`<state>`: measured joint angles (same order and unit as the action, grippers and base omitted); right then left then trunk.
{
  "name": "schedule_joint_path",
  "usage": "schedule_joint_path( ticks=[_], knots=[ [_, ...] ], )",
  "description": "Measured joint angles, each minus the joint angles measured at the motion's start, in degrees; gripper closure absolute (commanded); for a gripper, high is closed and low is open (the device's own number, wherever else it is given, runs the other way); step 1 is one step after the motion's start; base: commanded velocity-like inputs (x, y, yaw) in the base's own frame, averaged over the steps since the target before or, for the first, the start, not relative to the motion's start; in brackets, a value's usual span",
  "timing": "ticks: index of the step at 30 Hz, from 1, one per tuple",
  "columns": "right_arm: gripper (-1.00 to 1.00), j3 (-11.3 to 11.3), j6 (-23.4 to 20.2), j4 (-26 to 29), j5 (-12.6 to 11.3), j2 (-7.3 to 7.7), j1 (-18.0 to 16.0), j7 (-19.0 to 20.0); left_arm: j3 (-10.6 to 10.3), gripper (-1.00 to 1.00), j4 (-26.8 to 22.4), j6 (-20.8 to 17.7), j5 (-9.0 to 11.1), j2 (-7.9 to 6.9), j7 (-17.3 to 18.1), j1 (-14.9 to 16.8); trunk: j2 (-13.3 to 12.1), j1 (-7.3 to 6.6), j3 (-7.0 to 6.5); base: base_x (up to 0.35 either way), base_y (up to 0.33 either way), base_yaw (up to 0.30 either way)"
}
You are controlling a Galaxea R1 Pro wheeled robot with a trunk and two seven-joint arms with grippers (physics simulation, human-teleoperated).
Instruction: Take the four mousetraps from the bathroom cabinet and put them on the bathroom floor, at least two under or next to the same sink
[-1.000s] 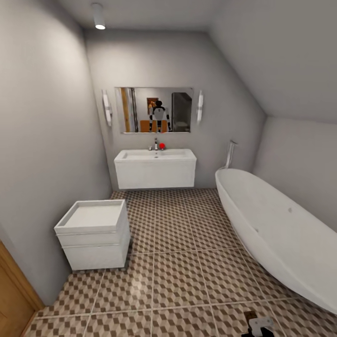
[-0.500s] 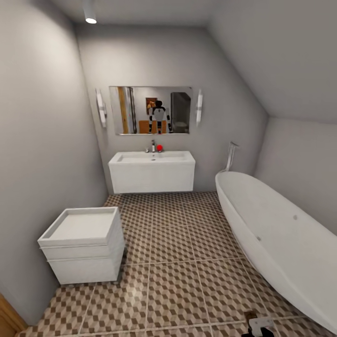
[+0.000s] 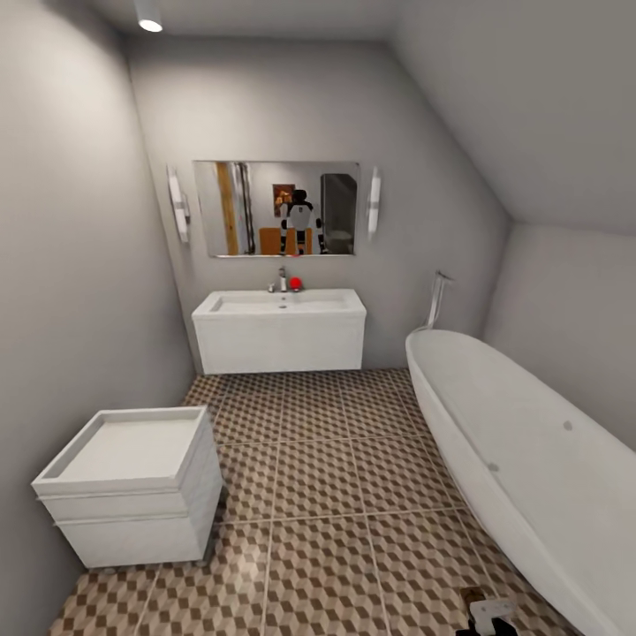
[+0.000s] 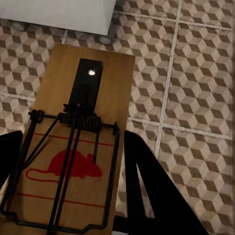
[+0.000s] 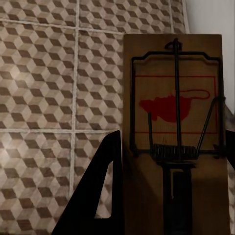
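Both grippers clenched on a mousetrap each: left gripper [image 4: 68, 186], right gripper [image 5: 171, 186]. Imo I'd roll up to the sink [image 3: 279, 305], then set both flat on the bathroom floor [image 3: 353, 477] under it.

One mousetrap [image 4: 73, 147] clamped in left gripper [image 4: 68, 196], another mousetrap [image 5: 174, 132] in right gripper [image 5: 171, 196]; both above cube-patterned bathroom floor [image 3: 336, 477].

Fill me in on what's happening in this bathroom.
The robot stands on the bathroom floor, facing a wall-hung sink between a white unit and a bathtub. Each end effector grips a mousetrap: the left end effector holds one mousetrap, the right end effector another mousetrap. Both hang above the tiles, none set down.
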<state>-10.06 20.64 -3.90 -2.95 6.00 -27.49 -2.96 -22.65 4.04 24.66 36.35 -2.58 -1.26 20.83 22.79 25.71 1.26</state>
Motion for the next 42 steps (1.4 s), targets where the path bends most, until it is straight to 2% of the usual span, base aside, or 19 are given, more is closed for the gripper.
schedule_joint_path(
  ticks=[28,42],
  knots=[
    [1.0,0.0,0.0,0.0,0.0,0.0,0.0,0.0,0.0,1.0,0.0,-0.01,-0.01,-0.01,0.0,0.0,0.0,0.0,0.0,0.329,-0.08,0.0],
    [1.0,0.0,-0.01,0.01,0.0,0.0,0.0,0.01,-0.01,1.0,0.01,0.01,0.0,-0.07,0.0,0.0,0.0,0.0,0.0,0.329,-0.006,0.0]
  ],
)
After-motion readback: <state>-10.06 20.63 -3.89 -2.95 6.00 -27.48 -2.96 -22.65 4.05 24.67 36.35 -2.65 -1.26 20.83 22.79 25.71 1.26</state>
